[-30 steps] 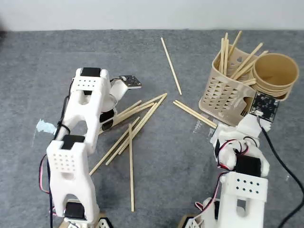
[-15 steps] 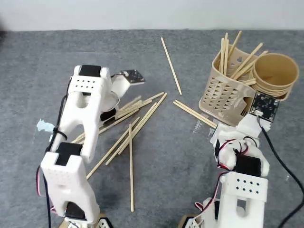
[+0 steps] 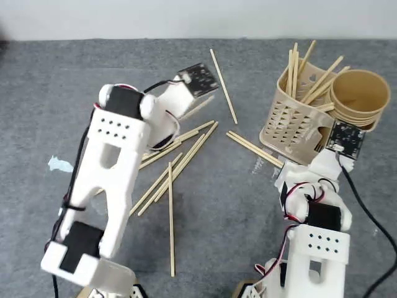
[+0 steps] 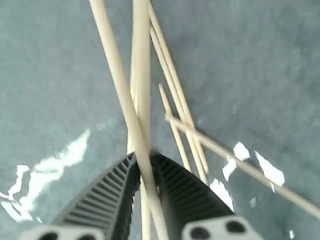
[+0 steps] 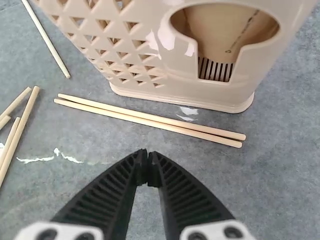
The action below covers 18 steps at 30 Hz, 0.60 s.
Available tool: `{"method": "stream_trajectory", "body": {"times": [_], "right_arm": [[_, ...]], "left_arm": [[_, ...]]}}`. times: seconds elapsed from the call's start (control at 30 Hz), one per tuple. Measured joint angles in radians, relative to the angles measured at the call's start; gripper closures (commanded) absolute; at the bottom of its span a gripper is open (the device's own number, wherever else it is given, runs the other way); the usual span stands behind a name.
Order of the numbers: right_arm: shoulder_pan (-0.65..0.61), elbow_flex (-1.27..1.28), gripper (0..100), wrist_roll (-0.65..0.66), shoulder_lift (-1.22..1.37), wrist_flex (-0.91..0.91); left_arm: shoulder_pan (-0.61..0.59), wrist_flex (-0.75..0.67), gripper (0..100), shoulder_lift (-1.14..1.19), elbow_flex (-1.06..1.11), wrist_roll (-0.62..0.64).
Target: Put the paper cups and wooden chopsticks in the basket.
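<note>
Gripping a chopstick [image 4: 117,75]: left gripper [image 4: 145,159], fingers pinched narrow on it, over the loose pile [image 3: 170,186] at left centre of the worktop [image 3: 37,93]. Basket [image 3: 291,121], far right, holds the stacked cups [image 3: 360,93] and several sticks. Right gripper [image 5: 148,159], fingers closed and empty, sits just beside it. Judged cups done, about half the sticks left.

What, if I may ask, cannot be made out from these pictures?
Left wrist view: how many chopsticks the left gripper clamps; blur merges them.
High view: how many paper cups are nested; each hides the next.
Right wrist view: what the basket holds; the picture's edge cuts off its top.
</note>
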Motion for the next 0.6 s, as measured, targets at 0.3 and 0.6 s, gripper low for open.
{"method": "stream_trajectory", "body": {"times": [0.3,0.6], "right_arm": [[0.000,0.000,99.0,0.000,0.000,0.000],[0.014,0.000,99.0,0.000,0.000,-0.005]], "left_arm": [[0.118,-0.180,99,-0.068,-0.044,0.186],[0.201,-0.439,99,-0.068,-0.218,0.356]]}}
